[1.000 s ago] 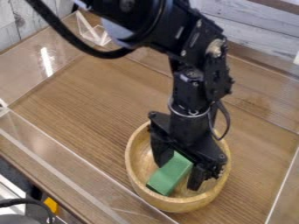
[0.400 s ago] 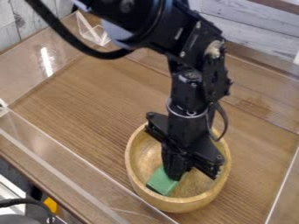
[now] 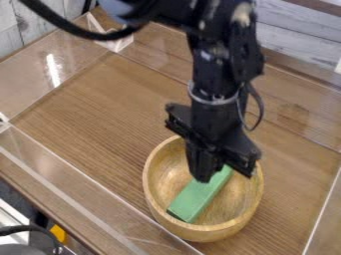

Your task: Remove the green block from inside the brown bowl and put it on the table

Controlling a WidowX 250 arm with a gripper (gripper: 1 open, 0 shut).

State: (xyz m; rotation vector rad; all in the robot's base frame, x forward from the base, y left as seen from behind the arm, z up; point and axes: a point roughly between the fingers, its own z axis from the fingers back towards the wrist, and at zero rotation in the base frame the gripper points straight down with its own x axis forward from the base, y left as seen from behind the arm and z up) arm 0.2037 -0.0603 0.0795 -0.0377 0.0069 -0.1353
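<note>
Unheld green block [image 3: 200, 197] slants lower-left to upper-right.

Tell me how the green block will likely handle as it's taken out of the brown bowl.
The green block looks rigid: its edges are straight. If gripped off-centre and tilted, it may pivot in the grip. Flat faces suggest it won't roll once set down.

green block [image 3: 197, 198]: bright green | brown bowl [image 3: 163, 165]: light tan | table [image 3: 107, 110]: brown wood-grain | gripper [image 3: 213, 171]: black
</note>
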